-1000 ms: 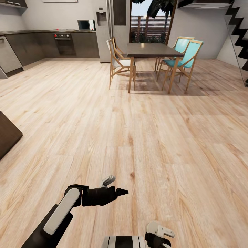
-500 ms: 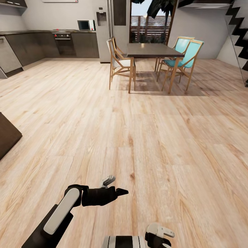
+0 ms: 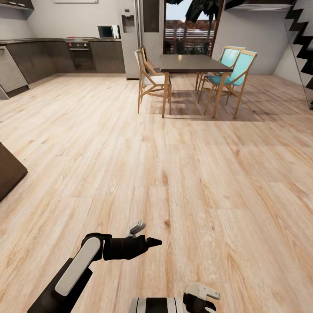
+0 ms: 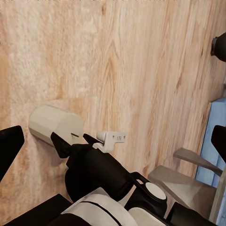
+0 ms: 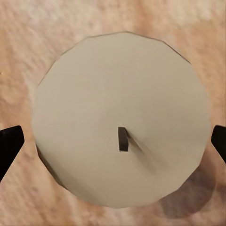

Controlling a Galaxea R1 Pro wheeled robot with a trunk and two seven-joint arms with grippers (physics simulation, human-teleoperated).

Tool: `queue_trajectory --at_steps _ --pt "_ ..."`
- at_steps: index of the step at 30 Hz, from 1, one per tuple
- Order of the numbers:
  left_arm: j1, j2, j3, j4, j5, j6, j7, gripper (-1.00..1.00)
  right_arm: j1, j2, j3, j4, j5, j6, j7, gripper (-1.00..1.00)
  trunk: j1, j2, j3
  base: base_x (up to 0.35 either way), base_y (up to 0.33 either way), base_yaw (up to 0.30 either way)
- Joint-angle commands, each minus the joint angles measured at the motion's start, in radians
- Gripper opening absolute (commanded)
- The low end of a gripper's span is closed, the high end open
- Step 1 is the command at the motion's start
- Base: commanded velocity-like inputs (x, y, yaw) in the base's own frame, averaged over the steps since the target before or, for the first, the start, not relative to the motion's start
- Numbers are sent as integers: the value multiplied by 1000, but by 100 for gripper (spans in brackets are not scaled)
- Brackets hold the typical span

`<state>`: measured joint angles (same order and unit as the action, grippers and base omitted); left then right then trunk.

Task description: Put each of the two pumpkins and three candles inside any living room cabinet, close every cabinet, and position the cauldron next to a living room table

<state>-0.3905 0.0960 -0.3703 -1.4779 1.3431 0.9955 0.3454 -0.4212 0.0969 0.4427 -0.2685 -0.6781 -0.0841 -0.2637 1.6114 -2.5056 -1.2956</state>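
Observation:
A beige candle (image 5: pixel 117 122) with a short dark wick sits between the fingers of my right gripper (image 5: pixel 113 141), which is open around it as it stands on the wood floor. The left wrist view shows the same candle (image 4: pixel 54 123) at the tip of the right arm. In the head view the right gripper (image 3: pixel 203 299) is at the bottom edge. My left gripper (image 3: pixel 145 234) hangs open and empty over the floor just left of it. The pumpkins, the cauldron and the low grey table are out of view.
Light wood floor (image 3: pixel 174 165) stretches ahead. A dark-topped dining table (image 3: pixel 191 64) with wooden chairs (image 3: pixel 150 78) stands at the far middle. Kitchen units (image 3: pixel 65 54) line the far left wall. A dark-brown furniture corner (image 3: pixel 8 170) juts in at the left edge. Stairs (image 3: pixel 304 34) rise at the far right.

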Motion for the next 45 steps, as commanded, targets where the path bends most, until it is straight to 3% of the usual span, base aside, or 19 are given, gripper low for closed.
queue_trajectory --at_steps 1,38,39,45 --pt "-1 1 -1 -1 11 0 10 100 -1 0 8 0 -11 -5 -5 100 0 0 -1 51 0 0" --pt "-1 1 -1 -1 11 0 9 100 -1 0 8 0 -11 -5 -5 100 1 -1 -12 7 0 0" --pt "-1 1 -1 -1 11 0 9 100 -1 0 8 0 -11 -5 -5 -100 1 -1 -12 0 0 0" --pt "-1 1 -1 -1 11 0 9 100 -1 0 8 0 -11 -5 -5 -100 1 -1 -12 0 0 0"
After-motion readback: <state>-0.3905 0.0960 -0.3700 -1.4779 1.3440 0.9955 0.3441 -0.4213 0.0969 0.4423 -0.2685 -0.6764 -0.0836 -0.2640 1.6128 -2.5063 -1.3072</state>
